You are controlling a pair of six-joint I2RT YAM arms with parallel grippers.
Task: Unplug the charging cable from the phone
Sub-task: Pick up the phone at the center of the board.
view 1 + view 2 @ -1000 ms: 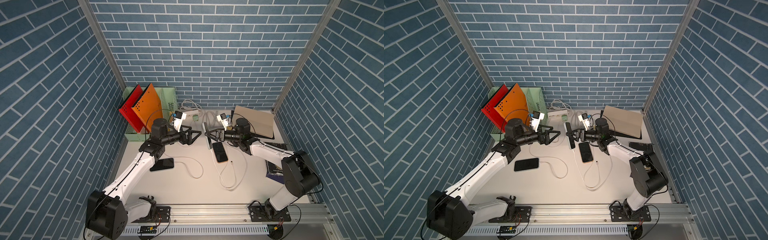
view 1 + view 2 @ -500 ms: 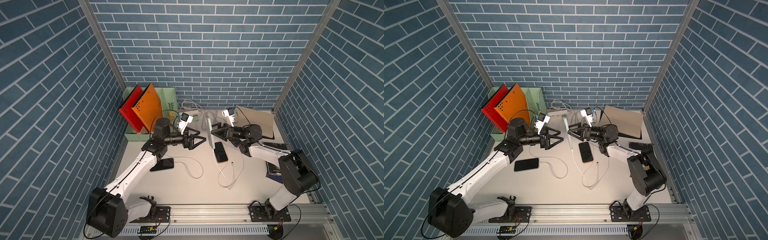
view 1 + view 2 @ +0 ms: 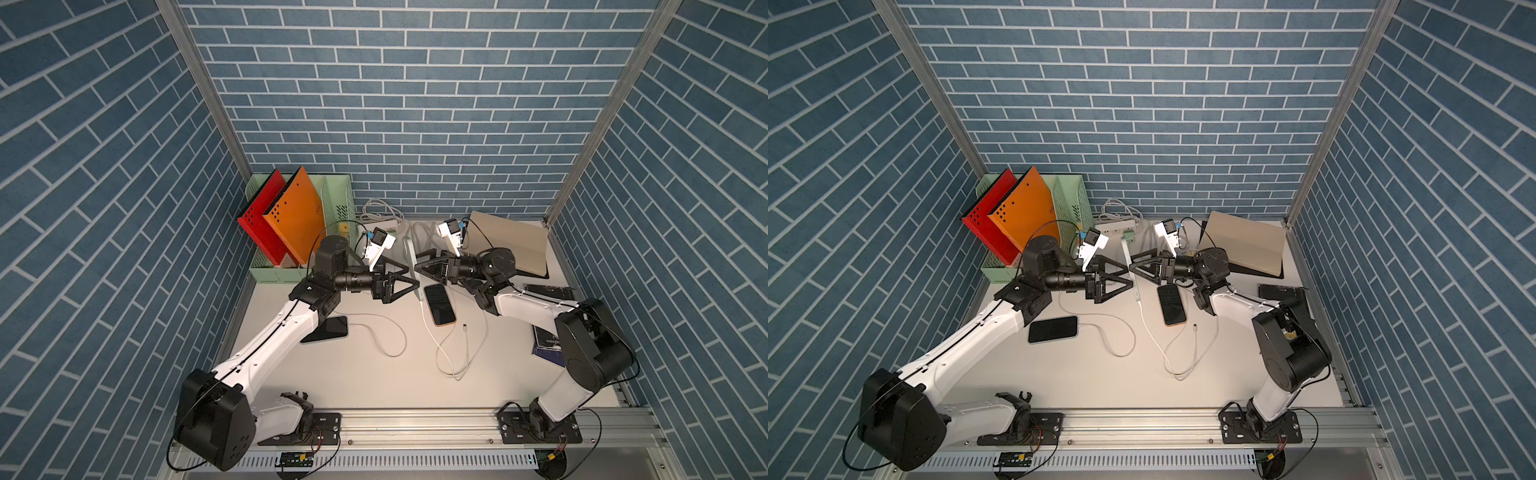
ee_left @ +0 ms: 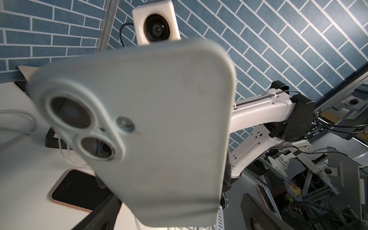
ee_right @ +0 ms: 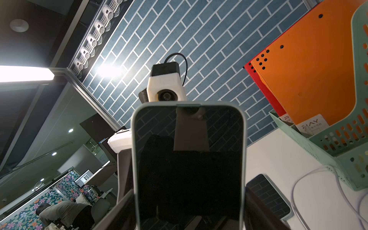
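Centrally, a phone [image 3: 412, 257] in a pale case is held on edge above the table [image 3: 374, 386], gripped across its width by the right gripper [image 3: 424, 266], whose fingers [image 5: 258, 211] are seen on either side of the dark screen. The left gripper [image 3: 405, 284] is spread wide just beside the phone's back, with nothing clasped. A white charging cable [image 3: 426, 316] is seen running from the phone's lower end down to loops on the table. An orange-cased phone [image 3: 439, 304] is laid flat, screen up, near the right gripper.
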